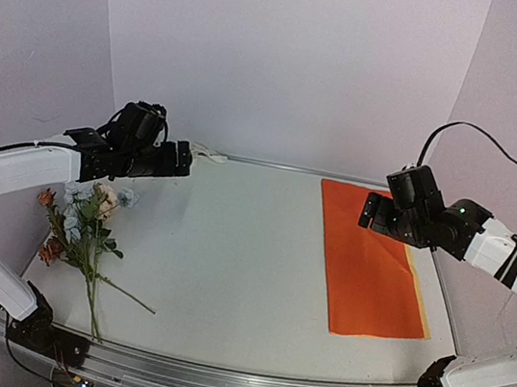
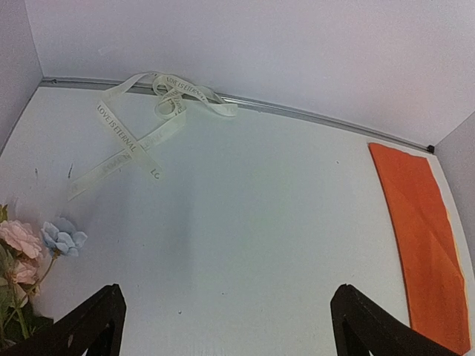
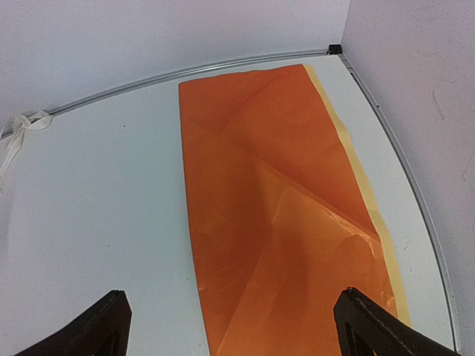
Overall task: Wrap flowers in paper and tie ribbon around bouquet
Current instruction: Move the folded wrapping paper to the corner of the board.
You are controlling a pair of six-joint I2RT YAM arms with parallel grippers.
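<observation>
The flowers (image 1: pixel 78 225) lie loose at the table's left edge, stems toward me; a pink and a blue bloom (image 2: pixel 44 241) show in the left wrist view. The orange paper (image 1: pixel 370 264) lies flat on the right with a fold and a yellow strip along its right side (image 3: pixel 274 215). The cream ribbon (image 2: pixel 141 126) sits in a loose tangle by the back wall. My left gripper (image 1: pixel 184 158) hovers open above the table between flowers and ribbon (image 2: pixel 228 297). My right gripper (image 1: pixel 369 210) hangs open over the paper's near half (image 3: pixel 231 297). No bouquet is in view.
A metal rail (image 1: pixel 272 165) runs along the foot of the back wall. White walls close the table in on the left, back and right. The table's metal front edge (image 1: pixel 231 379) lies between the two arm bases.
</observation>
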